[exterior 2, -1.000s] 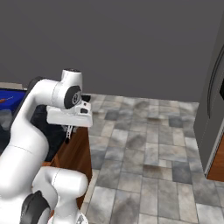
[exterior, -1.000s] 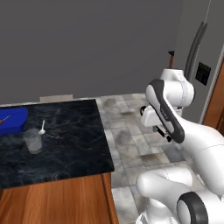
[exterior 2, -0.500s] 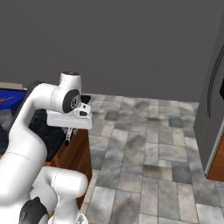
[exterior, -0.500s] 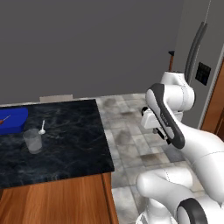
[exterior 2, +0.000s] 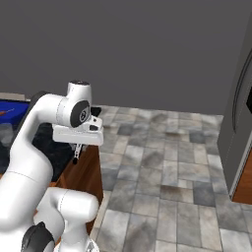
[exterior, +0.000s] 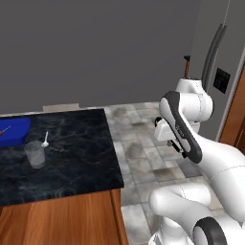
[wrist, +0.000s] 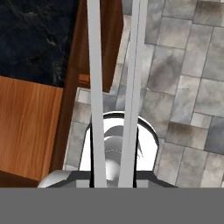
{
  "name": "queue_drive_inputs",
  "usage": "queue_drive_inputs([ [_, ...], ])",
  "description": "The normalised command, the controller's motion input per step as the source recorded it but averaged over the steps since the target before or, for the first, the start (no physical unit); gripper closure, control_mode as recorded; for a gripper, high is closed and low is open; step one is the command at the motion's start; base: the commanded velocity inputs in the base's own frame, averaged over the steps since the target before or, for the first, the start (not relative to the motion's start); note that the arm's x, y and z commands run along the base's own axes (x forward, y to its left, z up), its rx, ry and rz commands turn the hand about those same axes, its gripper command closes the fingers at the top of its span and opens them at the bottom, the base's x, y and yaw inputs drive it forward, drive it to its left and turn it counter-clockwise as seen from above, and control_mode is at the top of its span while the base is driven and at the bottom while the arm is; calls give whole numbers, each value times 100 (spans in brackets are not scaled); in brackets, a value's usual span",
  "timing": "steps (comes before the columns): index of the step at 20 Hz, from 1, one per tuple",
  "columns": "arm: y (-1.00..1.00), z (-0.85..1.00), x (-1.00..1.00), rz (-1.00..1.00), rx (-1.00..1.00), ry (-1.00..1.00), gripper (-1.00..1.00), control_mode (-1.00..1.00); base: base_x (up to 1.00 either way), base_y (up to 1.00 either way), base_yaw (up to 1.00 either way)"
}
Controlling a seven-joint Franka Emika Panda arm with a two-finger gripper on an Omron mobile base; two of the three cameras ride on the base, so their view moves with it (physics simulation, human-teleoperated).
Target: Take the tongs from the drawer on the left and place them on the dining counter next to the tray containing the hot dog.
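Hand view, closest in: gripper (wrist: 114, 179) is clamped on the tongs (wrist: 95, 87), jaws narrow. Fingertips themselves are hard to make out behind the metal. The tongs show as 2 long silver strips running from the bottom edge up & off the top, so their far end is cut off. Under them: grey stone floor tiles (wrist: 183, 65), w/ the corner of the dining counter (wrist: 35, 39) at upper left, black veined top over reddish wood side.

Right base view: gripper (exterior 2: 76, 153) points down just off the counter's end, above the wood side. A thin dark sliver hangs below it; too small to tell if that is finger or tongs.

Left base view: gripper (exterior: 178, 146) is mostly hidden behind the arm's own forearm, over the floor & well apart from the counter's near right corner.

Farther left on the dining counter (exterior: 76, 158): a clear glass (exterior: 34, 154), a small white spoon (exterior: 45, 140) just behind it, then the blue tray (exterior: 14, 131), cut off by the picture's left edge. The hot dog (exterior: 4, 130) lies in the tray, partly cropped too.

Far right bkgd: grey fridge door w/ long curved handle (exterior: 213, 52).
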Motion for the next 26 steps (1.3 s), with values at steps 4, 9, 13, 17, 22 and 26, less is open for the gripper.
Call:
queue_drive_inputs([
  [4, 0, 0, 0, 0, 0, 0, 100, 100, 29, -44, 0],
  [9, 0, 0, 0, 0, 0, 0, 100, 100, 61, -40, 0],
  [13, 0, 0, 0, 0, 0, 0, 100, 100, 90, -56, 0],
  [17, 0, 0, 0, 0, 0, 0, 100, 100, 100, -77, 20],
  [22, 0, 0, 0, 0, 0, 0, 100, 100, 100, -69, 41],
  [26, 0, 0, 0, 0, 0, 0, 100, 100, 100, -55, 58],
])
